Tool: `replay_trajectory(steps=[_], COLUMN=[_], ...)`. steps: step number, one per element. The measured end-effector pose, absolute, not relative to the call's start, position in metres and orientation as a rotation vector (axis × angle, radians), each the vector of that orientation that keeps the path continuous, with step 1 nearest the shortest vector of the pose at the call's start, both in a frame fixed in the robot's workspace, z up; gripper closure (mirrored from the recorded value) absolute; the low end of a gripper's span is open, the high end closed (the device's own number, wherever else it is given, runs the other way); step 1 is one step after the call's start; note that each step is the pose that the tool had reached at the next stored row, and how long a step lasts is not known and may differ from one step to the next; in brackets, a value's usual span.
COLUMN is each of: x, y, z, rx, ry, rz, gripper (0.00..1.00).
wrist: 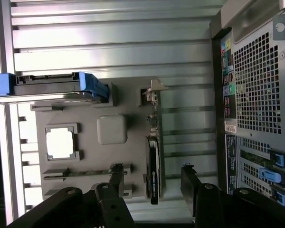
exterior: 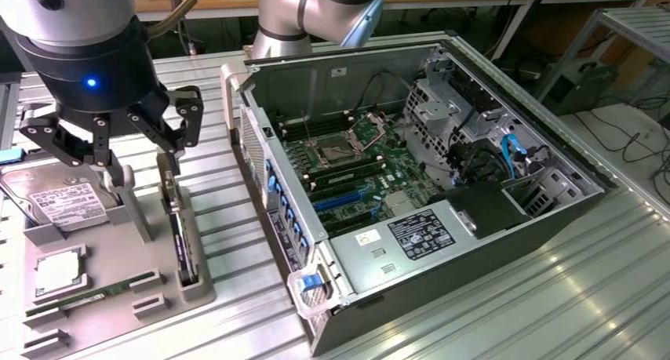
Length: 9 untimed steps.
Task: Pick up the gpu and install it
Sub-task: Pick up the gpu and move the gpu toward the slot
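gpu [exterior: 180,234] [wrist: 153,166]: a thin black card. It stands on its edge in a slot of the gray tray, on the side of the tray nearest the computer. A silver metal piece sits at one end of it.
pincer [exterior: 140,168] [wrist: 151,166]: spread wide and holding nothing. It hangs over the tray, right above the gpu. In the wrist view one finger [wrist: 116,180] is on each side of the card, and they are not pinching it.
tray [exterior: 125,242] [wrist: 88,118]: gray and flat on the desk, to the exterior view's left of the computer.
hard drive [exterior: 63,207] [wrist: 52,88]: silver with a white label. It sits in the tray, away from the gpu.
chip [exterior: 58,270] [wrist: 61,142]: square and shiny, lying flat in its own spot in the tray.
memory stick [exterior: 94,293] [wrist: 80,172]: long, thin and green, in a slot near the chip.
computer [exterior: 314,81] [wrist: 256,85]: a big box lying on its side with the cover off. A green board and wires show inside.
desk [exterior: 503,313] [wrist: 109,42]: silver metal with long ridges. The tray and the computer rest on it.
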<state>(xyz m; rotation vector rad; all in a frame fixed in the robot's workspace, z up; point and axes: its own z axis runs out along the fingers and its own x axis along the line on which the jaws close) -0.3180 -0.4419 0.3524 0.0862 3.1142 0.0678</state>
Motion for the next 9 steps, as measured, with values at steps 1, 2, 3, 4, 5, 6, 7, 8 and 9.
replay_trajectory(steps=[1,2,3,4,5,6,7,8,9], x=[-0.3180,-0.3180,-0.3180,-0.3180,-0.3180,-0.3180,-0.3180,-0.3180,-0.3180], y=[-0.4420,-0.4422,-0.4424,-0.4425,-0.4427,-0.4428,-0.4429,-0.4431,-0.4435], z=[0.3516,0.3507,0.3499,0.3490,0.3482,0.3473,0.3465,0.3458,0.3450], rx=[0.086,0.086,0.086,0.085,0.085,0.085,0.085,0.085,0.084], ry=[3.114,3.114,3.114,3.114,3.114,3.114,3.114,3.114,3.114], rz=[0.068,0.068,0.068,0.068,0.068,0.068,0.068,0.068,0.068], gripper=[0.40,0.40,0.40,0.40,0.40,0.40,0.40,0.40,0.40])
